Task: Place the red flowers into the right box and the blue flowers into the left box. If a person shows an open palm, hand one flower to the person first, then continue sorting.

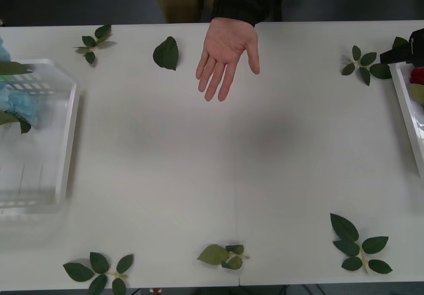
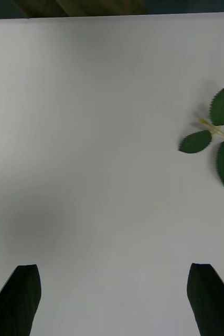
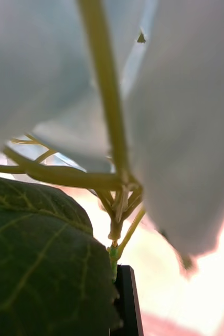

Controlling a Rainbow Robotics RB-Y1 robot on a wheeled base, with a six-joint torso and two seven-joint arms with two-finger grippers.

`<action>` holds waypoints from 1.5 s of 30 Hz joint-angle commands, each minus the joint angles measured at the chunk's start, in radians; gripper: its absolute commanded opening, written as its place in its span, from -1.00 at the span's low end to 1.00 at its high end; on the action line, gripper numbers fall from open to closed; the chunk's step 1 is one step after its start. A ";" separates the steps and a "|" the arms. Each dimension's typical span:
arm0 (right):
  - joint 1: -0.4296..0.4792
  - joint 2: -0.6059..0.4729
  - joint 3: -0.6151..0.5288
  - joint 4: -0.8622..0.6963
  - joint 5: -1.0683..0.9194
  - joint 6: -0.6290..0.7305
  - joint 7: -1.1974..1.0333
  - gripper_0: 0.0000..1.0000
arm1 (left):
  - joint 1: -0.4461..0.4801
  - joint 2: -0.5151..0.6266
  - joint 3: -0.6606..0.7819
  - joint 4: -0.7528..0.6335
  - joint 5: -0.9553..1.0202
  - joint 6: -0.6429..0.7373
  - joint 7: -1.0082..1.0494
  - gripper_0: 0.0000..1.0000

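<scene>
Person's hand [image 1: 227, 55] lies palm up and open on the table [image 1: 199, 169], at its far edge near the middle, fingers spread toward the robot.

Left box [image 1: 40, 142] sits left of the hand, at the table's left edge. Blue flowers [image 1: 18, 99] with dark leaves lie in its far part.

Left wrist view: a thin green stem [image 3: 109, 131] and a large dark leaf [image 3: 38, 257] press close to the camera, with pale petals around them. One black finger [image 3: 126, 302] is next to the stem base. The left gripper holds the stem.

Right box [image 1: 412, 119] sits right of the hand, at the table's right edge; red flowers [image 1: 417, 76] show as a spot of red inside it.

Right gripper [image 2: 114, 299]: black fingers well apart, nothing between them, bare table below, a leaf sprig [image 2: 216, 137] farther off.

Loose leaf sprigs [image 1: 98, 272] lie scattered on the table around the hand
</scene>
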 commanded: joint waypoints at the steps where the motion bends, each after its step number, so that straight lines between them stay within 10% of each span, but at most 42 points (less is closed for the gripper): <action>1: 0.046 -0.003 -0.004 -0.028 -0.090 -0.025 0.003 0.62 | 0.007 0.004 0.245 -0.099 0.161 0.141 -0.164 -1.00; 7: 0.085 -0.003 -0.004 -0.029 -0.079 -0.050 0.036 0.62 | 0.033 -0.033 0.417 -0.284 0.348 0.207 -0.327 -1.00; 27: 0.094 -0.004 -0.008 -0.028 -0.049 -0.067 0.072 0.62 | 0.199 -0.487 0.501 -0.558 0.784 -0.365 -1.356 -1.00; 40: 0.094 -0.004 -0.008 -0.028 -0.040 -0.091 0.075 0.63 | 0.191 -0.732 0.147 -0.584 0.801 -0.979 -1.512 -1.00; 45: 0.094 -0.004 -0.008 -0.028 -0.038 -0.093 0.075 0.62 | 0.176 -0.756 0.104 -0.569 0.790 -1.017 -1.512 -1.00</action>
